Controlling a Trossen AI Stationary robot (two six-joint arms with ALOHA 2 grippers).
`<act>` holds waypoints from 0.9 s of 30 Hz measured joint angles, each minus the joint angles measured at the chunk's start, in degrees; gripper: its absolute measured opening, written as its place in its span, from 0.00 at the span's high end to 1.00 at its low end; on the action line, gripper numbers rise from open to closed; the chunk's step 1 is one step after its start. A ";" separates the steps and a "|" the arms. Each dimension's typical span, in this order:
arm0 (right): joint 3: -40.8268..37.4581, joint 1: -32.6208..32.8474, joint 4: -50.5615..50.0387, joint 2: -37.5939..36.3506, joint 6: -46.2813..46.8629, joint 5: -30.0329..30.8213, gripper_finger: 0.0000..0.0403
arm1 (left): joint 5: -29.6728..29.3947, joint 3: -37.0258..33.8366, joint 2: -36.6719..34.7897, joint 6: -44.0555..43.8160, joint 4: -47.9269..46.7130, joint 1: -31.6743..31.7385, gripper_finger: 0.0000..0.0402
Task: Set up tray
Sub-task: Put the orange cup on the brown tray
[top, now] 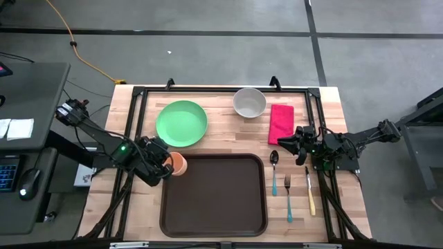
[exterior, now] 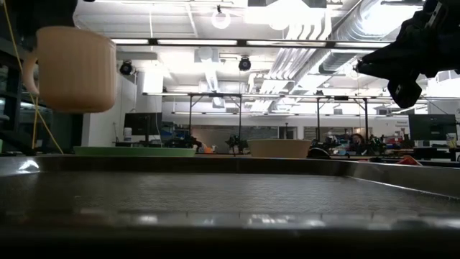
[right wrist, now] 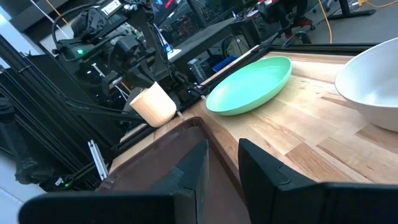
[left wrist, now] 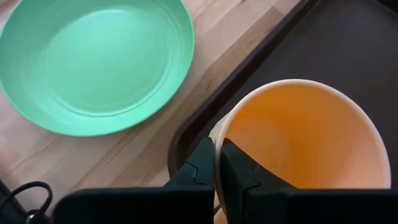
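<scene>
**Two arms, one cup in the air**

Two arms flank the tray (top: 213, 197), which lies at the table's six o'clock. Left gripper (left wrist: 216, 168) reaches in from nine o'clock, fingers pinched on the rim of one orange cup (top: 177, 164) — held clear above the tray's corner. Right gripper (right wrist: 222, 163) waits at three o'clock, fingers slightly parted, holding nothing. Counted: one green plate (top: 181, 123), one bowl (top: 249, 102), one red napkin (top: 281, 123), one spoon (top: 274, 170), one fork (top: 288, 196), one knife (top: 310, 191).
</scene>
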 joint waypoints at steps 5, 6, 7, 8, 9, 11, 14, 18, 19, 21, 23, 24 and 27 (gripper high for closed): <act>0.00 0.00 0.00 0.00 0.00 0.30 0.83 | 0.45 -1.08 0.11 -2.15 0.42 0.00 0.90; 0.00 -0.01 0.00 0.00 0.00 0.32 0.83 | 0.51 -1.42 0.13 -2.30 0.75 0.00 0.90; 0.00 0.00 0.00 0.00 0.00 0.38 0.83 | 0.89 -1.73 0.13 -2.33 0.95 0.06 0.90; 0.00 -0.01 0.00 0.00 0.00 0.42 0.83 | 1.33 -2.01 0.16 -2.32 1.23 0.44 0.90; 0.00 0.00 0.00 0.00 0.00 0.42 0.83 | 1.94 -2.42 0.13 -2.27 1.90 1.09 0.90; 0.00 -0.01 0.00 0.00 0.00 0.42 0.83 | 2.95 -3.62 0.23 -0.88 4.28 2.62 0.89; 0.00 0.01 0.00 0.00 0.00 0.42 0.83 | 3.45 -4.76 0.26 2.27 6.66 5.14 0.89; 0.00 -0.01 0.00 0.00 0.85 0.38 0.83 | 5.38 -5.73 0.26 5.07 7.68 7.82 0.89; 0.00 -0.01 0.00 0.00 0.86 0.23 0.83 | 5.68 -6.18 0.24 5.56 8.34 8.16 0.89; 0.00 0.00 0.00 0.00 0.87 -0.15 0.83 | 6.17 -7.20 0.24 5.93 10.17 8.73 0.89; 0.00 0.00 0.00 0.00 0.88 -0.35 0.83 | 6.51 -8.24 0.24 5.89 11.35 8.64 0.89; 0.00 0.01 0.00 0.00 0.87 -0.35 0.83 | 6.76 -8.79 0.24 5.89 11.93 8.63 0.89; 0.00 -0.01 0.00 0.00 0.87 -0.34 0.83 | 7.40 -10.25 0.24 5.75 14.24 8.61 0.89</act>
